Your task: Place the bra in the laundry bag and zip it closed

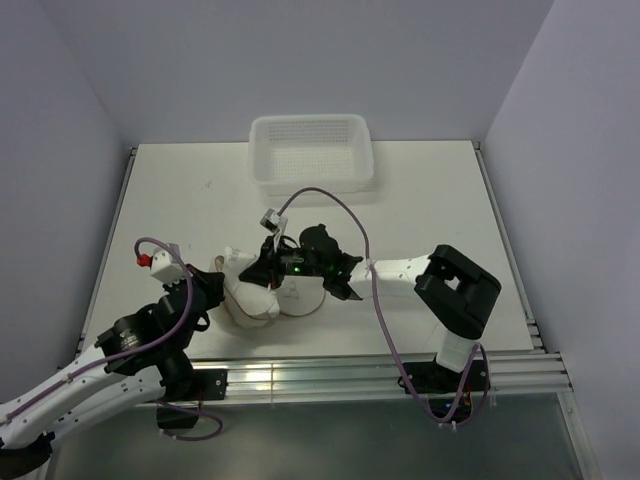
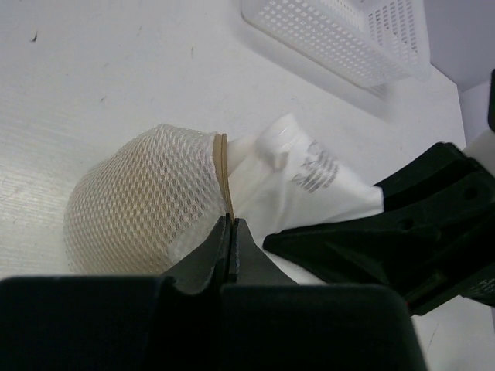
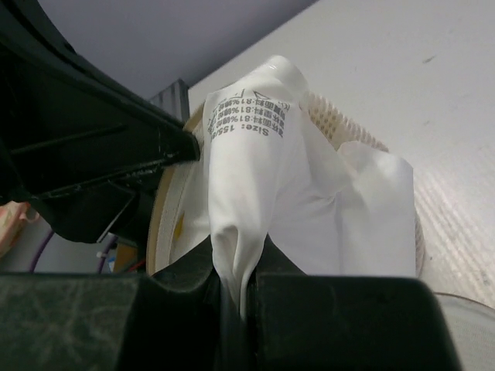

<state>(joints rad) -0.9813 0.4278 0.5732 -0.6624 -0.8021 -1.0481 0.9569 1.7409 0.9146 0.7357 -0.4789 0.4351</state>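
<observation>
Left pincer (image 2: pixel 230 226) clamps the laundry bag (image 2: pixel 139 201) by its rim, right pincer (image 3: pixel 234 272) pinches white cloth (image 3: pixel 263 170); tucking in, then zipping, seems next.

Laundry bag (image 1: pixel 255 305) on white table (image 1: pixel 450 190), left gripper (image 1: pixel 221 292) and right gripper (image 1: pixel 265 271) at it, perforated basket (image 1: pixel 310 150) well beyond

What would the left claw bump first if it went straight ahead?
The laundry bag: the left claw is shut on its rim, with the white cloth just beyond, though depth is hard to judge.
</observation>
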